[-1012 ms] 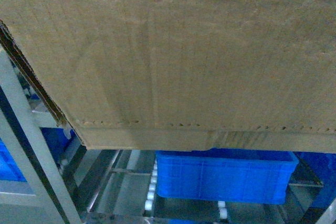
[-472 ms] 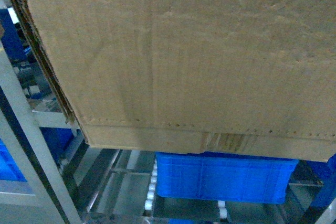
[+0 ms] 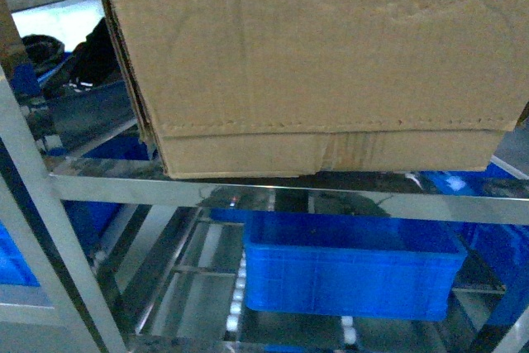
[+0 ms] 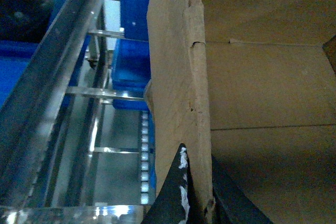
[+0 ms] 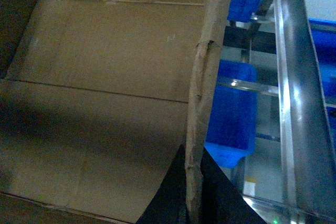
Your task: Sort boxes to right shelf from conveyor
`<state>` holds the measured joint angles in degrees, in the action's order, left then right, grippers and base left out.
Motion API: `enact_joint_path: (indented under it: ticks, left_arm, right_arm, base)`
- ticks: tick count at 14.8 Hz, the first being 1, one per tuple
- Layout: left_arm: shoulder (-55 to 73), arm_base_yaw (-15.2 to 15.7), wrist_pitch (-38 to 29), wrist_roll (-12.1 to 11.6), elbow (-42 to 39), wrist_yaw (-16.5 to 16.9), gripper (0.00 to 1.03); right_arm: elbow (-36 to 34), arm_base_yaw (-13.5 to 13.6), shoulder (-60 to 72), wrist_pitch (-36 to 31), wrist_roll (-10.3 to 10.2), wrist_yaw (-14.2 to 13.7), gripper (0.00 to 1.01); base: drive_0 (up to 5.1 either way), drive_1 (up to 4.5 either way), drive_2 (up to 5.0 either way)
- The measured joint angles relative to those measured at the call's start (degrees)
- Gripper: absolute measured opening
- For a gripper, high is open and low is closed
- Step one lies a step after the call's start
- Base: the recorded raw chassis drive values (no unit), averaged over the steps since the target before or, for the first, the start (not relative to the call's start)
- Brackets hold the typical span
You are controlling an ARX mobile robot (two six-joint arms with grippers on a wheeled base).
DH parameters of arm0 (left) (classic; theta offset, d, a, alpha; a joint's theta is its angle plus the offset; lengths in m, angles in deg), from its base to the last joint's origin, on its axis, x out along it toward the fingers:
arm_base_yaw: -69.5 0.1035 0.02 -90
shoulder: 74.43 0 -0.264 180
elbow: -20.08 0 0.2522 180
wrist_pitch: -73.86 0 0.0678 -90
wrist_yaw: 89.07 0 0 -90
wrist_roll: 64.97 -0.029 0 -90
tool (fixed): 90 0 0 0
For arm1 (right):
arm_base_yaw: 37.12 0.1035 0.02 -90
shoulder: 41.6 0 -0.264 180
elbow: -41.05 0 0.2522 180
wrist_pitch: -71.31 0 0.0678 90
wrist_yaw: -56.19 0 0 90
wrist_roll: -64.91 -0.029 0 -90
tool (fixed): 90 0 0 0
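Observation:
The brown cardboard box (image 3: 331, 55) fills the top of the head view, its lower edge just above the front steel rail (image 3: 273, 196) of the right shelf. In the left wrist view my left gripper (image 4: 199, 195) is shut on the box's torn left wall (image 4: 176, 77), one black finger on each side. My right gripper (image 5: 193, 195) is likewise shut on the right wall (image 5: 207, 87), with the box's empty inside (image 5: 94, 103) beside it. Neither gripper shows in the head view. The conveyor is out of view.
A blue plastic crate (image 3: 355, 279) sits on the lower roller tier under the box. White rollers (image 4: 144, 156) run along that tier. A slanted steel post (image 3: 41, 196) stands at the left. More blue crates (image 5: 233, 124) lie beyond the rack rails (image 5: 294, 103).
The box has moved up and away from the head camera, looking smaller in view. The shelf's front rail now shows beneath its lower edge. Both grippers still hold it.

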<state>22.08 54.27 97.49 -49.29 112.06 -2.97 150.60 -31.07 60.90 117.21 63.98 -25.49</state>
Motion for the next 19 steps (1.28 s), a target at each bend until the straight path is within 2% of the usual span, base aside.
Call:
enact_joint_path:
  ticks: [1,4,9,10,12,18,19]
  left_arm:
    - [1.9,-0.2,0.87,0.0,2.36,0.26,0.02]
    - [2.93,0.13,2.14,-0.74,5.68,0.04,0.02]
    - [4.63,0.76,0.59,-2.95,5.01,-0.42,0.02]
    - [4.83,0.7,0.57,-3.78,5.01,-0.79,0.1]
    - [4.85,0.5,-0.11,-4.28,5.05,-0.55,0.32]
    - [4.85,0.17,-0.09,-4.66,5.09,-0.31,1.0]
    - [4.85,0.17,-0.09,-4.81,5.09,-0.31,0.98]
  right_arm:
    - [3.65,0.35,1.73,2.21,-0.11,-1.64,0.02]
    - [8.52,0.72,4.72,3.8,-0.92,-1.66,0.02]
    - [6.86,1.05,5.81,1.84,-1.16,-1.46,0.02]
    - [6.69,1.09,6.16,1.84,-0.94,-1.64,0.05]
    - [6.56,1.09,7.04,1.77,-1.01,-0.55,0.27]
    - [5.73,1.09,9.88,1.9,-1.44,-0.33,0.98]
    - [5.73,1.09,9.88,1.9,-1.46,-0.33,0.99]
  base:
    - [0.0,0.0,0.0]
    - [0.5,0.51,0.5]
    - [0.5,0.51,0.5]
    - [0.5,0.51,0.5]
    - [0.5,0.51,0.5]
    - [0.1,0.08,0.1]
    - [0.0,0.0,0.0]
